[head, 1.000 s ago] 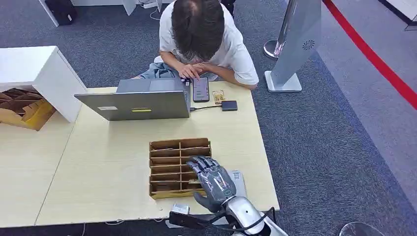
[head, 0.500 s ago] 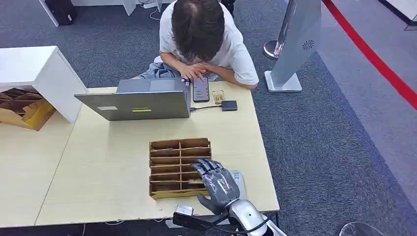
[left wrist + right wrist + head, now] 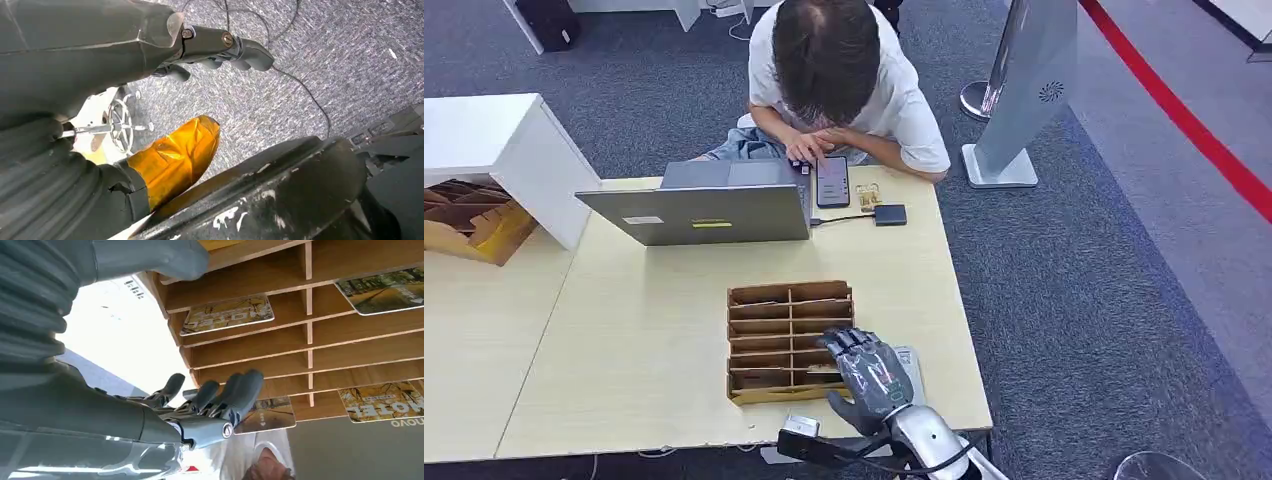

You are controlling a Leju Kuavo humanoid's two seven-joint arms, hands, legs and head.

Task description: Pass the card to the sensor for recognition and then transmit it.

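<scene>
Right hand (image 3: 867,372) hovers empty over the near right corner of the wooden slotted tray (image 3: 776,296), fingers (image 3: 235,391) apart and gently curled, touching nothing. Nearest card (image 3: 266,414) stands on edge in the slot between the thumb and the fingers; more cards sit in slots farther out. Judged thin, light, stiff, glossy and likely slippery: best pinched by its exposed edge. Left hand (image 3: 220,47) hangs down; grip state unclear.
</scene>
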